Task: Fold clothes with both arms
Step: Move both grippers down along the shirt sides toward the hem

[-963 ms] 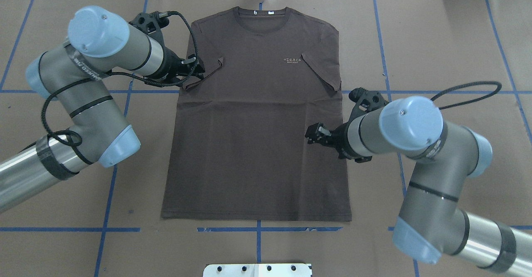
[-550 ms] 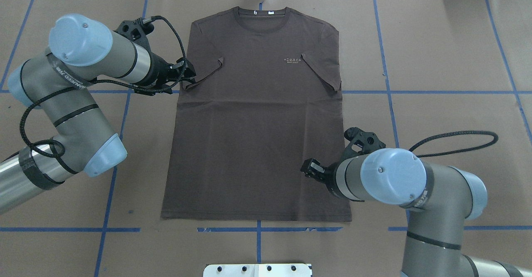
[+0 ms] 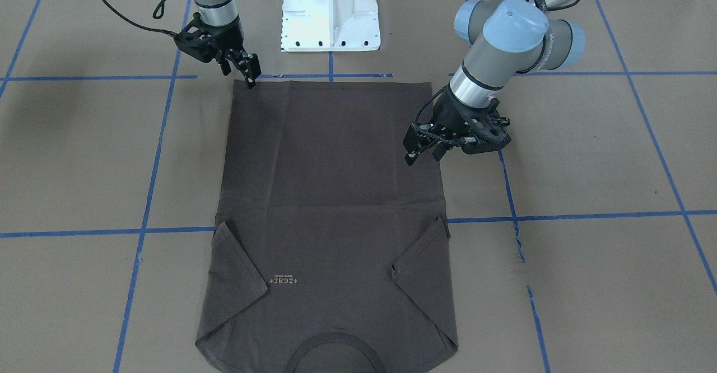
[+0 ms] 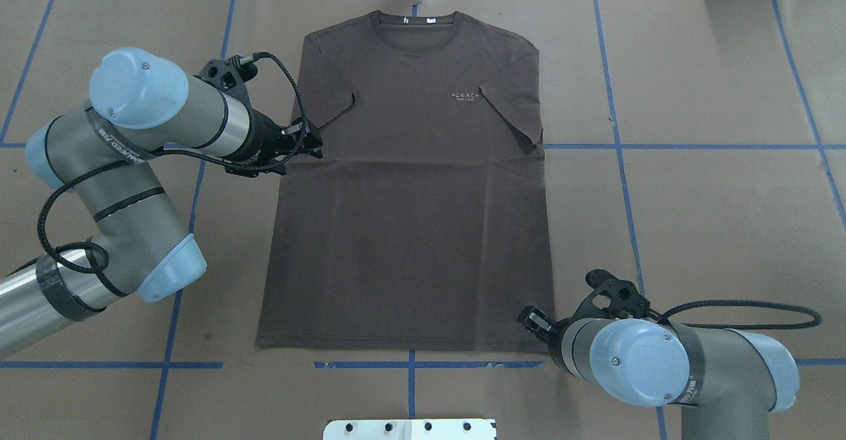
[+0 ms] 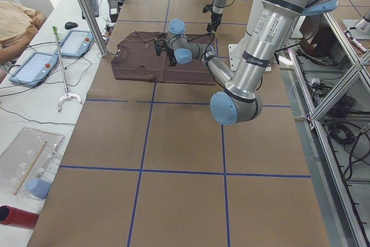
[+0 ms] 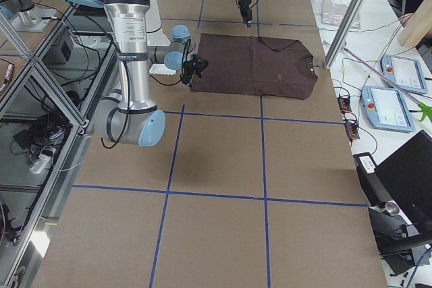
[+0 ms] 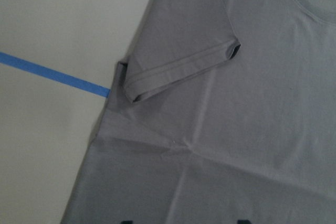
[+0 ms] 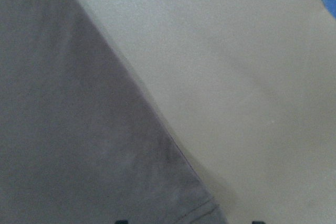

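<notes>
Chest lettering on T-shirt illegibly small

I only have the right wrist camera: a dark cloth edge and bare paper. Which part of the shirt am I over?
Observer: The right gripper is at the hem corner of the T-shirt, the one nearest the robot on its right side.
Operator: Where is the other arm?
Observer: The left gripper is over the opposite side edge, just below the folded sleeve, with its jaws open.
Operator: Are the sleeves out or in?
Observer: Both are folded in onto the chest, and the body lies flat with the front up.
</notes>
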You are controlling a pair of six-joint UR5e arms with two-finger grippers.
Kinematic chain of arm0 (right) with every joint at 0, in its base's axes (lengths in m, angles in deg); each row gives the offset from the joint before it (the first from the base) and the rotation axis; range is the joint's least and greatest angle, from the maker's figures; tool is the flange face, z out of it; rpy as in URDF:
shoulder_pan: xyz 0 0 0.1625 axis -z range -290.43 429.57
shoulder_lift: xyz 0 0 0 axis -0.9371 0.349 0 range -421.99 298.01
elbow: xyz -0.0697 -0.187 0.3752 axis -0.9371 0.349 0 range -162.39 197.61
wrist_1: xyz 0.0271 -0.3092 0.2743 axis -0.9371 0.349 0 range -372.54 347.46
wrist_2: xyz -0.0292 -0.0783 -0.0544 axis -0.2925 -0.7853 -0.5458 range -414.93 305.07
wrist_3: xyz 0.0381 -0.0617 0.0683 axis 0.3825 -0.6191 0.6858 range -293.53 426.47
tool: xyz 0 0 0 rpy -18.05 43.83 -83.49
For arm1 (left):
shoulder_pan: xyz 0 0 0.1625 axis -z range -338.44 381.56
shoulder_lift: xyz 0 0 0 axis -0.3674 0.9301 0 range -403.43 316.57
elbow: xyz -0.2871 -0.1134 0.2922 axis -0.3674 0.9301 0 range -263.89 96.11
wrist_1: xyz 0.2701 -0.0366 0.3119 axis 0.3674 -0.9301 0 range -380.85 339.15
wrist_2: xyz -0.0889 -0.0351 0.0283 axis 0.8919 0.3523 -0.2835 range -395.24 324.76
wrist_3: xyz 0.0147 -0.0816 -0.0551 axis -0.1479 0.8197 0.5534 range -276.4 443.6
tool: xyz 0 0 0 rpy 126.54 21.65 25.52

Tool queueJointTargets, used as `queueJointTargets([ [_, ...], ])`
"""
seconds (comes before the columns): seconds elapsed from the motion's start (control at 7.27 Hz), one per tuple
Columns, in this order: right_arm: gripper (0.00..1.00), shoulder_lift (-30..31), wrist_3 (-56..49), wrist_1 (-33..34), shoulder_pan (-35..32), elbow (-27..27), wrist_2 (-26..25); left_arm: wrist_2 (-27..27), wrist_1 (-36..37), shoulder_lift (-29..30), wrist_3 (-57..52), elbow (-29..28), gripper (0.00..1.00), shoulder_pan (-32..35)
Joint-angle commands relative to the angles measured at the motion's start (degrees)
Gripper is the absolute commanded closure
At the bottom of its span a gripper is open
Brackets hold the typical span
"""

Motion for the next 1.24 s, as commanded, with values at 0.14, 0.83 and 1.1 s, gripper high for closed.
queueJointTargets([
  [0.14, 0.21, -0.3, 0.3, 0.0, 0.9, 2.2, -0.3, -0.1, -0.1, -0.1, -0.1, 0.0, 0.27, -0.8],
  [0.83, 1.00, -0.5, -0.1, 0.0, 0.3, 1.5, 0.2, -0.2, 0.0, 0.1, 0.1, 0.4, 0.27, -1.3],
  [1.1, 1.00, -0.2, -0.6, 0.0, -1.2, -1.5, 1.3, -0.6, 0.6, -4.2, 3.4, 8.7, 0.24, -5.5],
])
